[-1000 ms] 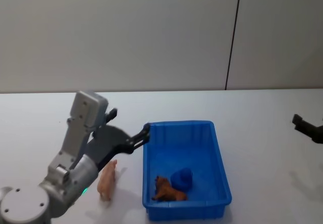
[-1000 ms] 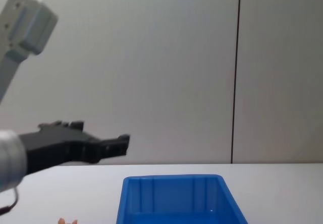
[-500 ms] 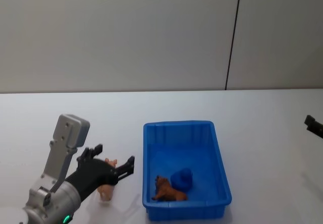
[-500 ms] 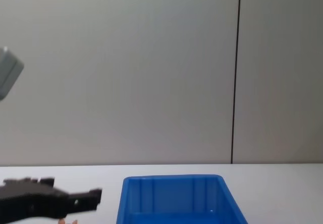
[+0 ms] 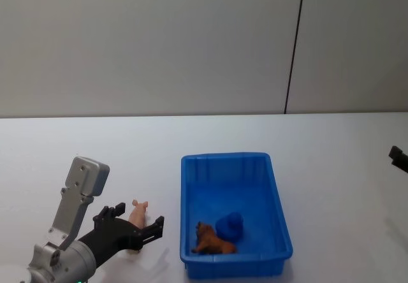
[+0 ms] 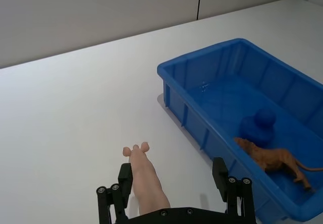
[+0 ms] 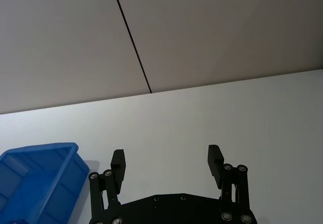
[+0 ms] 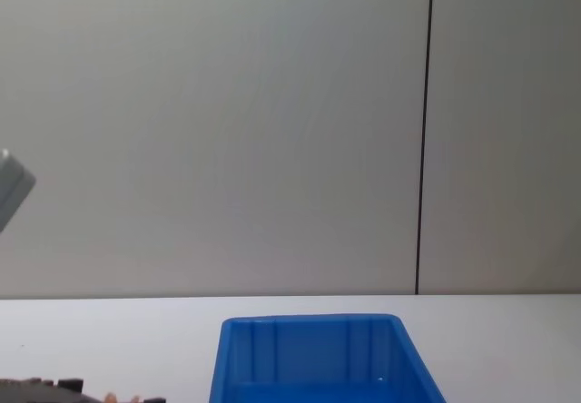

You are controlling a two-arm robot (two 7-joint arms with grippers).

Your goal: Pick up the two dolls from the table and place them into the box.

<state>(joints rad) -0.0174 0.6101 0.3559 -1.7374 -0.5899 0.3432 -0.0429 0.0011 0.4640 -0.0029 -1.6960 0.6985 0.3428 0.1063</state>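
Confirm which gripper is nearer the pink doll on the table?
Left. The left gripper is open, its fingers straddling the pink doll on the table beside the box. The right gripper sits at the far right edge, beyond the box.

Doll [image 5: 136,215] on table [image 5: 76,143], left of box [image 5: 278,214]; two toys [image 5: 221,232] inside box.

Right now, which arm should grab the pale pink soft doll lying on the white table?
Left. The left gripper is open with its fingers either side of the pale pink soft doll, just left of the bright blue plastic bin. The right gripper is open too, but far off on the bin's right side.
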